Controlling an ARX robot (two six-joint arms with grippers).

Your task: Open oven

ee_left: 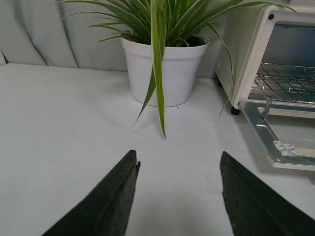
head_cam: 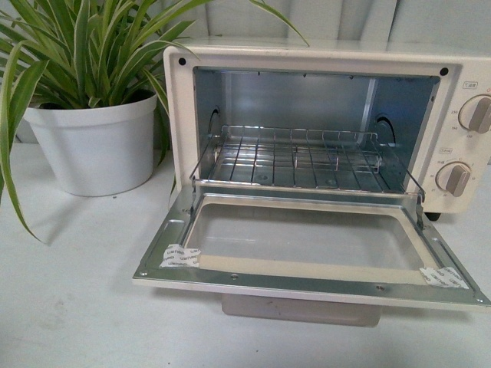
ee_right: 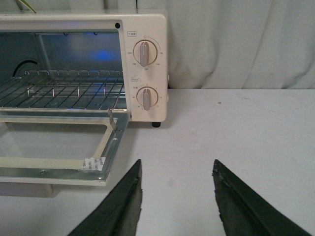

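Two tools are mine here, and both hang spread wide with nothing between their tips: my left tool hovers over bare white surface in front of the potted plant, and my right tool hovers over the same surface to the right of the oven's front corner. Neither touches anything. The oven sits on the surface near the back, just beside the plant's white pot, which stands on its left in the front view. Its door is dropped fully down, lying nearly flat toward me with the glass window facing up and its inner metal frame showing; small taped labels sit at both front corners of that frame. The bar handle peeks out beneath the door's front edge. Inside the open cavity the wire rack rests level, drawn forward to the mouth. Two round knobs are stacked on the cream panel at the oven's right side, one above the other. A pale curtain hangs behind everything. Long striped leaves arch over the oven's top left corner.
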